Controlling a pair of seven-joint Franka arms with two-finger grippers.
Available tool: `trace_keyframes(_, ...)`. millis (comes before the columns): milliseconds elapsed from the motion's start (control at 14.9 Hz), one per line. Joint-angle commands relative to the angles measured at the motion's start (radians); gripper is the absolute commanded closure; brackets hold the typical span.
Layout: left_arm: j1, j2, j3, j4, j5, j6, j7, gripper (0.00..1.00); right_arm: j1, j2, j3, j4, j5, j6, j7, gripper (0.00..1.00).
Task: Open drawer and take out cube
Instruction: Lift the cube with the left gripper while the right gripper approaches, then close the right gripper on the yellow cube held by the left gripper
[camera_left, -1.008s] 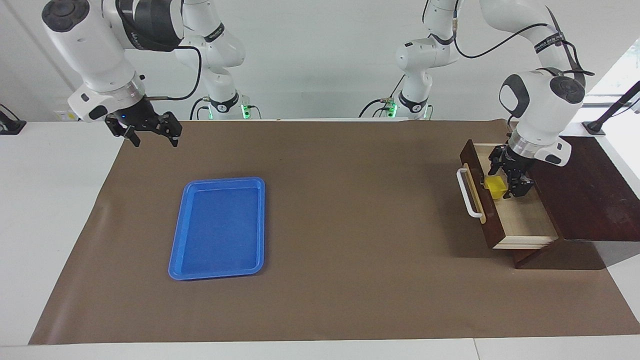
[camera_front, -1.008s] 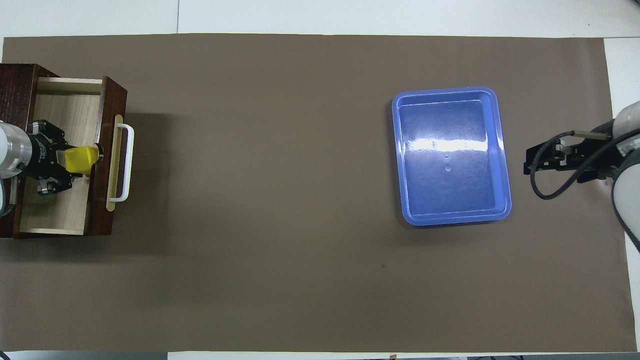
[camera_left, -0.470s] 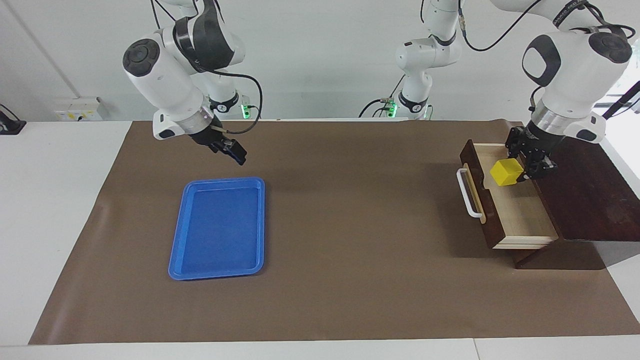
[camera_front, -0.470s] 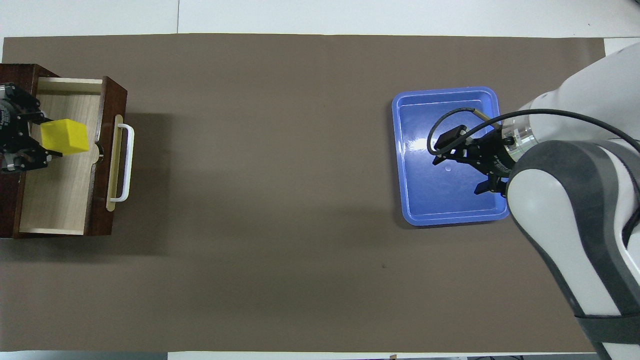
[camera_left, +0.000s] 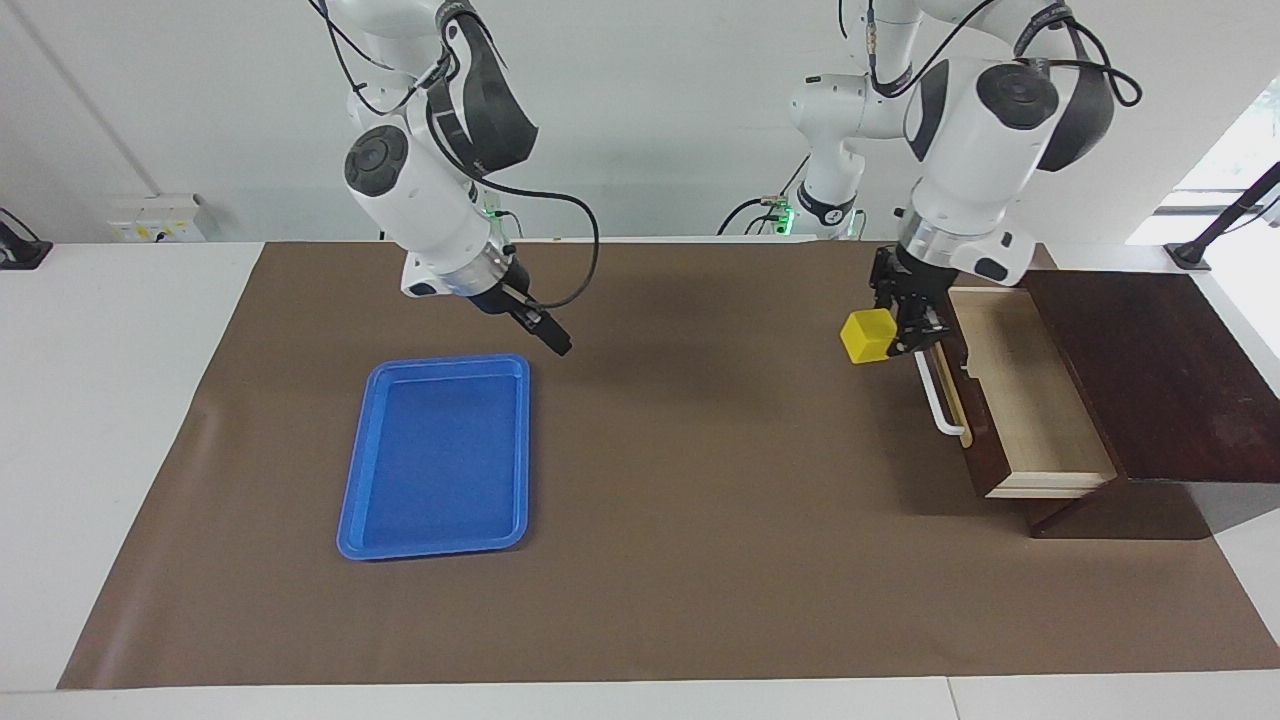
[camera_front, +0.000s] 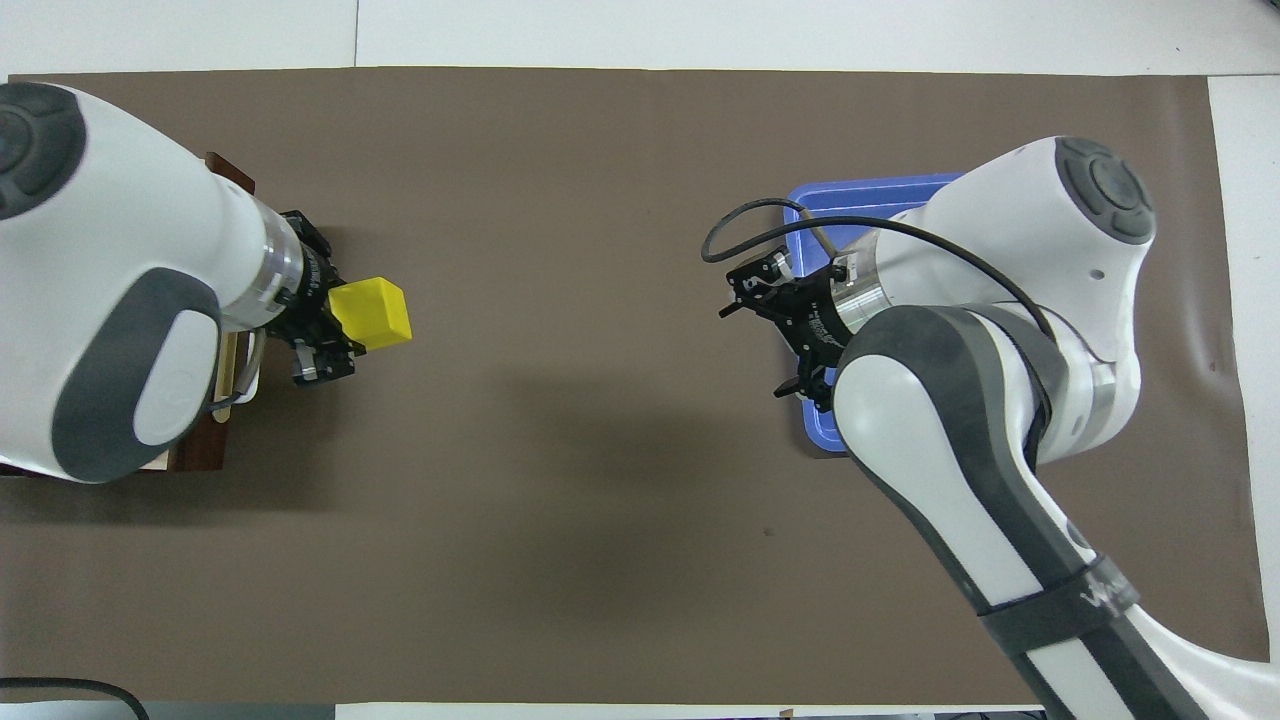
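Observation:
The yellow cube (camera_left: 866, 336) (camera_front: 372, 312) hangs in the air with my left gripper (camera_left: 893, 333) (camera_front: 335, 325) shut on it. It is over the brown mat just in front of the drawer's white handle (camera_left: 935, 395). The drawer (camera_left: 1035, 400) stands pulled out of its dark wooden box (camera_left: 1150, 370), and its pale inside shows nothing in it. In the overhead view my left arm hides most of the drawer (camera_front: 200, 450). My right gripper (camera_left: 545, 335) (camera_front: 765, 335) is open and holds nothing; it hangs over the mat beside the blue tray.
A blue tray (camera_left: 440, 455) (camera_front: 880, 192) lies on the brown mat (camera_left: 700, 520) toward the right arm's end. My right arm covers most of it in the overhead view. The box and open drawer stand at the left arm's end.
My left gripper lifted the cube out of the drawer and carried it over the handle toward the table's middle. My right arm swung from the table's end across the tray toward the middle.

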Motion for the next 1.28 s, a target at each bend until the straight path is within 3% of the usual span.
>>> trace_keyframes(0, -0.08, -0.061, 0.02, -0.088, -0.02, 0.065, -0.173, 1.0, 0.033, 0.011, -0.003, -0.053, 0.115, 0.083, 0.087, 0.0)
trace_keyframes(336, -0.221, -0.014, 0.023, -0.102, -0.023, 0.156, -0.34, 1.0, 0.133, 0.144, -0.003, -0.032, 0.254, 0.251, 0.182, 0.0)
trace_keyframes(470, -0.22, -0.006, 0.023, -0.103, -0.023, 0.159, -0.351, 1.0, 0.167, 0.184, -0.003, -0.008, 0.293, 0.272, 0.194, 0.0)
trace_keyframes(605, -0.218, -0.007, 0.023, -0.109, -0.021, 0.164, -0.38, 1.0, 0.17, 0.192, -0.003, 0.022, 0.363, 0.269, 0.211, 0.0)
trace_keyframes(874, -0.229, -0.012, 0.023, -0.125, -0.021, 0.185, -0.391, 1.0, 0.213, 0.201, -0.002, 0.042, 0.371, 0.278, 0.269, 0.0)
trace_keyframes(1209, -0.246, -0.019, 0.023, -0.14, -0.012, 0.194, -0.38, 1.0, 0.213, 0.258, -0.003, 0.147, 0.365, 0.263, 0.331, 0.0)
